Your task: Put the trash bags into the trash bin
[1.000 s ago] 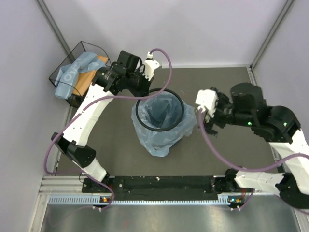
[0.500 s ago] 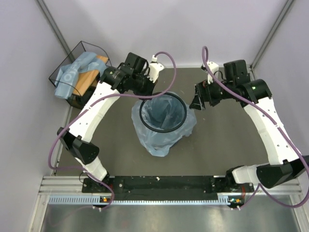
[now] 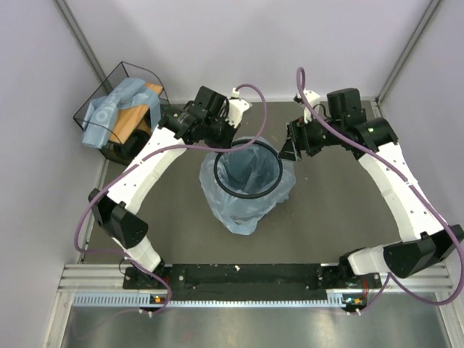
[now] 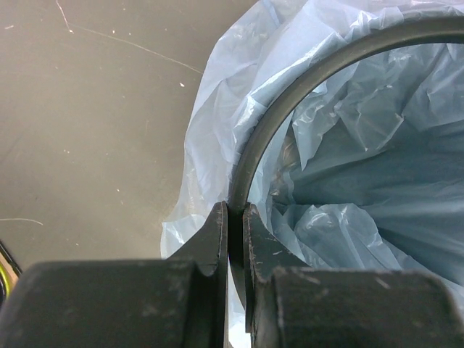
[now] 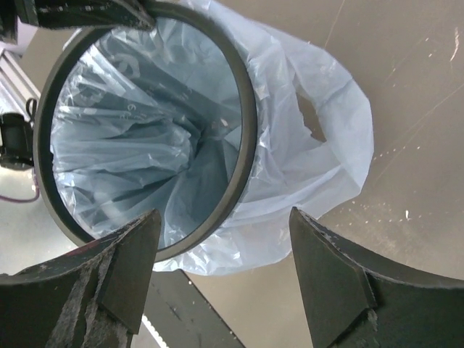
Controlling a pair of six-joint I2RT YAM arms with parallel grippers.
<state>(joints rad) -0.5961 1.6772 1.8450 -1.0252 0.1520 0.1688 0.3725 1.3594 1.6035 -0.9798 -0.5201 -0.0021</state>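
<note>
Left gripper (image 4: 235,212) pinches the trash bin (image 3: 217,172) by its far rim at the table's (image 3: 348,217) centre, steadying it, I judge, while my right gripper (image 5: 223,217) hovers wide-jawed beside the light-blue trash bag (image 3: 243,214) lining it and spilling outside.

The trash bag (image 3: 243,214) drapes over the trash bin (image 5: 249,123) and hides its wall; only the black ring (image 4: 286,101) shows. The left wrist view cuts that ring off at its right edge, and the left pincer (image 4: 235,215) covers the stretch it pinches.
</note>
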